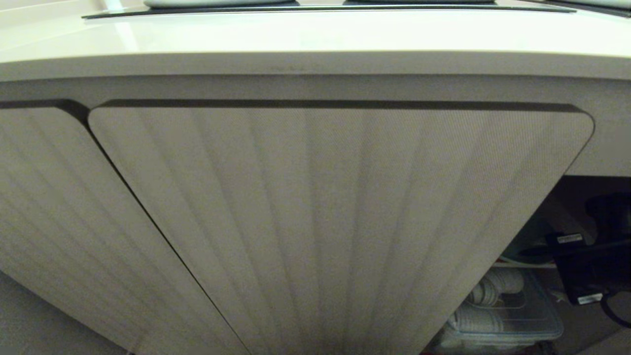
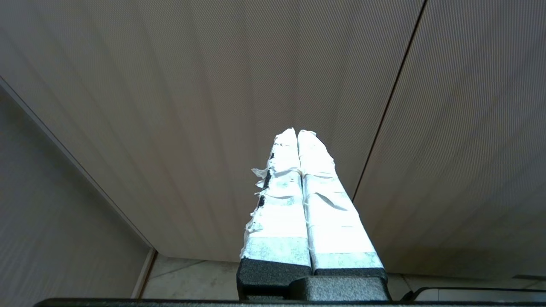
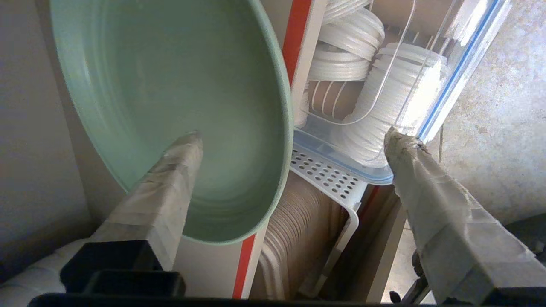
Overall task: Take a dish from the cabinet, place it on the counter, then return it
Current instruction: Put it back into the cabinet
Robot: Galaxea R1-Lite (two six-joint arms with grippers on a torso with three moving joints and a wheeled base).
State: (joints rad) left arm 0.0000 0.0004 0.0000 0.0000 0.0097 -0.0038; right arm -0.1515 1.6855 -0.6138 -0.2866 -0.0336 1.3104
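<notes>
Right wrist view: right gripper (image 3: 294,138) wide open, empty, astride dish (image 3: 170,94) rim above red-edged shelf (image 3: 243,264).

Pale speckled stone floor (image 3: 490,85), glare on it, below ribbed beige furniture.

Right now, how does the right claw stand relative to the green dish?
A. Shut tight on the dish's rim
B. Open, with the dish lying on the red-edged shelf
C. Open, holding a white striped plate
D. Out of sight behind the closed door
B: in the right wrist view the right claw is spread wide, clamping nothing, and the dish lies on the red-edged shelf inside the cabinet.
</notes>
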